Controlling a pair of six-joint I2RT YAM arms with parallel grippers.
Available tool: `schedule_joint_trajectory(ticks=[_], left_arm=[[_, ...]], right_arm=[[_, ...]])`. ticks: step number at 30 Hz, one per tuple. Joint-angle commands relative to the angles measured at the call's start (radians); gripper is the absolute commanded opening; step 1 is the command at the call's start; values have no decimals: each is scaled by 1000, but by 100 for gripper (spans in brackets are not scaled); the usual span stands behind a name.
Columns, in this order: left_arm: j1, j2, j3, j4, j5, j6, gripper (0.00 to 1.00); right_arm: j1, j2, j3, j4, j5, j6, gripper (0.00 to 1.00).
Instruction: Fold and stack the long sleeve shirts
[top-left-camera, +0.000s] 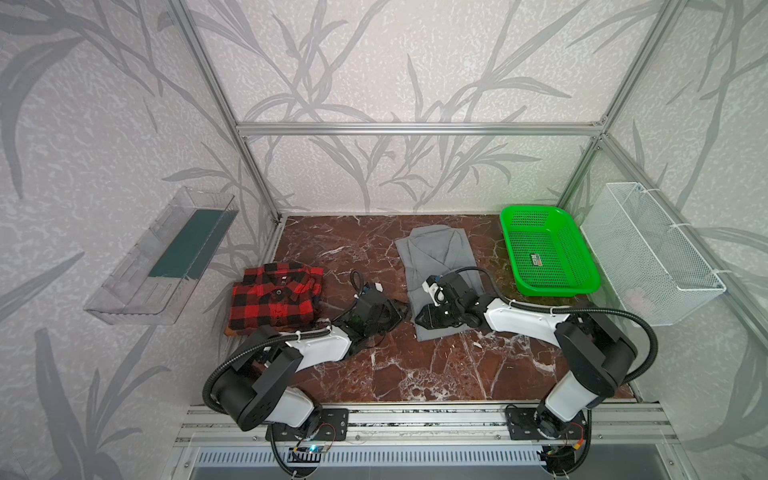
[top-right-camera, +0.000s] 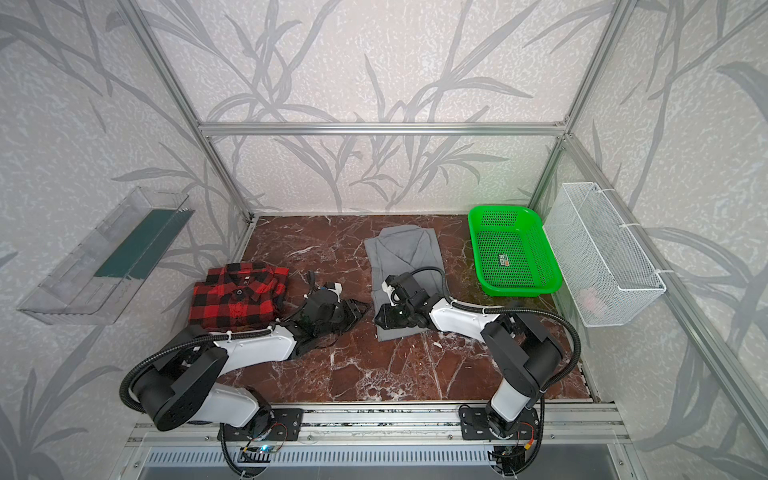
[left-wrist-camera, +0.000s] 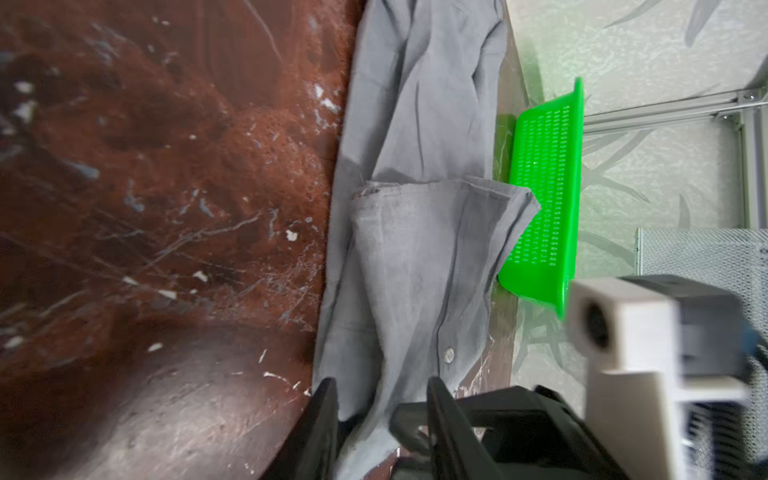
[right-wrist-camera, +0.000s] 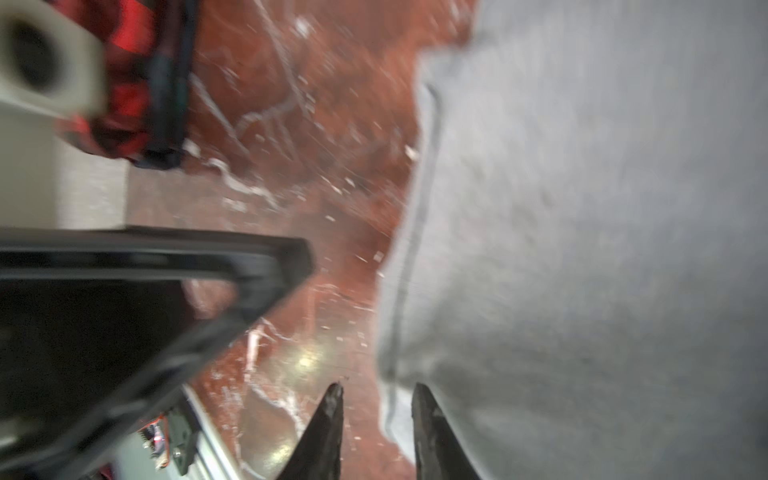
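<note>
Grey shirt (top-left-camera: 436, 257) under the right gripper (right-wrist-camera: 377, 392) is plain; plaid shirt (top-left-camera: 274, 299) left of the left gripper (left-wrist-camera: 382, 395) is red-and-black. Table (top-left-camera: 415, 374) is red-brown marble, white-veined; basket (top-left-camera: 557, 287) green.

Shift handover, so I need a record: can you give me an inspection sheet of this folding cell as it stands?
Surface: red-brown white-veined marble-patterned tabletop, no damage seen.
Job's things: red-and-black plaid flannel shirt folded, left; plain grey button-up cloth shirt partly folded, centre; apart, not stacked.
Clutter: green perforated plastic basket, right rear, holding only a small label.
Grippers: left tool and right tool both parted at the grey shirt's near-left corner; cloth lies between the left tool's fingers.
Cables: black corrugated conduit along each arm; no snag seen.
Surroundings: clear plastic wall bin left, white wire-mesh wall basket right, leaf-patterned walls.
</note>
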Motion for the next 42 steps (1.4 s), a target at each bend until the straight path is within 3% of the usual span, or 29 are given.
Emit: schedule_joint_trajectory(ticks=[1, 3, 7, 16, 28, 35, 42], left_arm=[[15, 7, 46, -105, 13, 76, 27], [17, 22, 68, -141, 28, 104, 13], [20, 52, 63, -131, 52, 100, 0], [-21, 146, 5, 57, 79, 24, 0], [-71, 370, -9, 389, 125, -111, 0], [-103, 383, 1, 391, 117, -116, 0], [-92, 359, -13, 368, 108, -96, 2]], right_arm=[[-11, -41, 46, -56, 15, -33, 30], [-28, -20, 66, -63, 17, -37, 29], [-53, 47, 94, -60, 6, -41, 25], [-58, 159, 98, -4, -17, -4, 21], [-56, 208, 58, -16, 103, 82, 20], [-50, 185, 54, 11, 86, 123, 24], [-49, 26, 78, -90, 147, 61, 36]])
